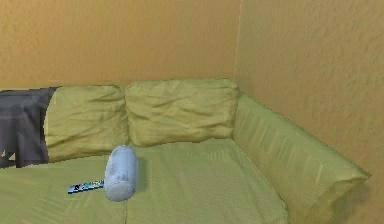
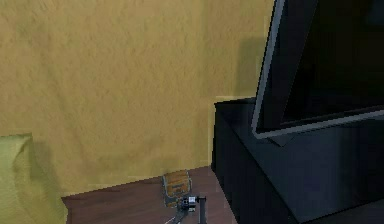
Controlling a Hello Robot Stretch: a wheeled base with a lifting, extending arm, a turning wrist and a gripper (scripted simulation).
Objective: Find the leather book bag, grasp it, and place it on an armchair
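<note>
A yellow-green sofa (image 1: pixel 200 170) with two back cushions (image 1: pixel 180 110) spans the forward view. On its seat lies a pale blue-white cylindrical pillow (image 1: pixel 121 172), with a small dark, teal-edged flat thing (image 1: pixel 85 186) beside it. A dark grey cloth (image 1: pixel 22 125) drapes over the sofa's back at the left edge. In the arm side view my gripper (image 2: pixel 188 208) pokes up at the bottom edge near the middle. A small tan striped box-like thing (image 2: pixel 175 183) lies on the brown floor just behind it, so I cannot tell whether the gripper holds anything.
A dark cabinet (image 2: pixel 250 165) carrying a large black screen (image 2: pixel 320 65) stands at the arm side view's right. Yellow walls (image 2: pixel 110 90) close in behind. A yellow-green sofa corner (image 2: pixel 15 175) shows at that view's left. The sofa's arm (image 1: pixel 300 155) runs along the forward view's right.
</note>
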